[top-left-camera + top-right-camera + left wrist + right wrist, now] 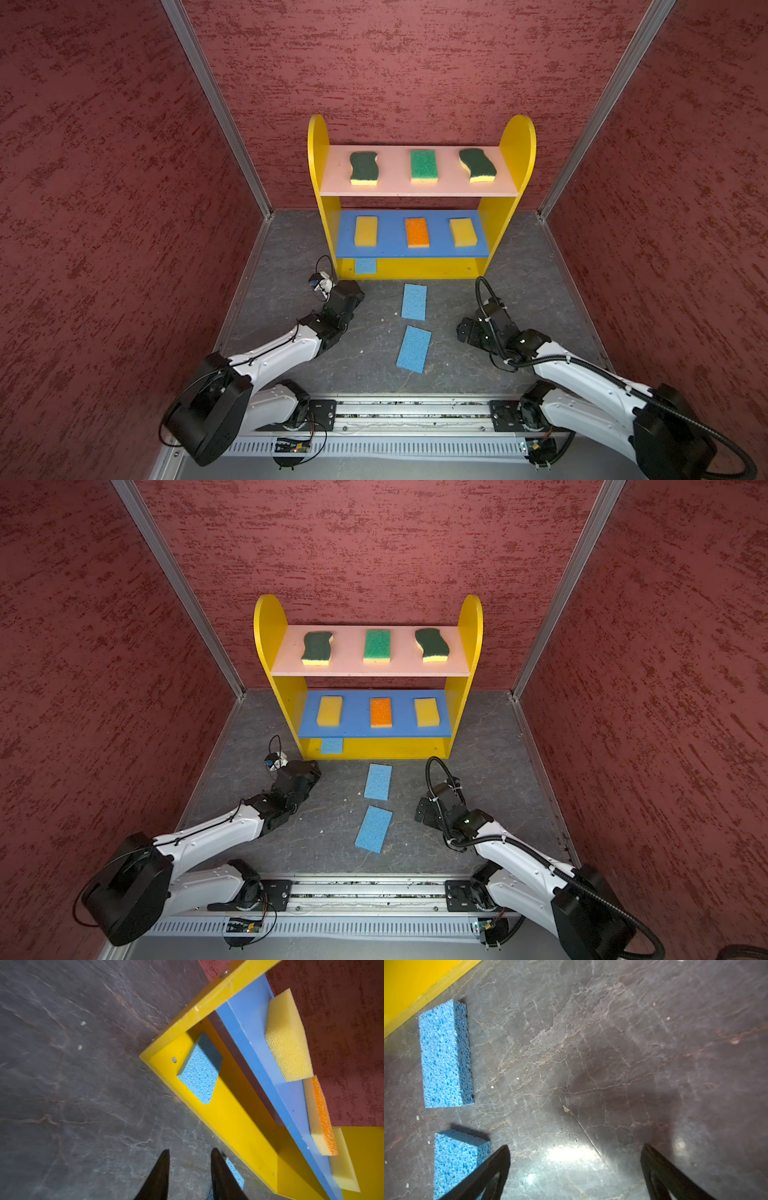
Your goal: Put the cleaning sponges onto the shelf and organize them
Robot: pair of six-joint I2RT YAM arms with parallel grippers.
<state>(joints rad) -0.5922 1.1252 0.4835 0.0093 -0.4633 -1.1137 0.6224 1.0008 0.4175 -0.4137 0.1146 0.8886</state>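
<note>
Two pads lie on the floor before the shelf (517, 158), the far blue sponge (414, 302) and the near blue sponge (414, 349), likely light and squashy, best pinched across the narrow width; left gripper (189, 1152) and right gripper (576, 1146) both stand parted, empty.

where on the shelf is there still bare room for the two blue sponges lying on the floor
The bottom yellow board is bare from the blue sponge at its left end to the right side panel. The blue board and pink board are crowded: three sponges each, only narrow gaps between.
</note>
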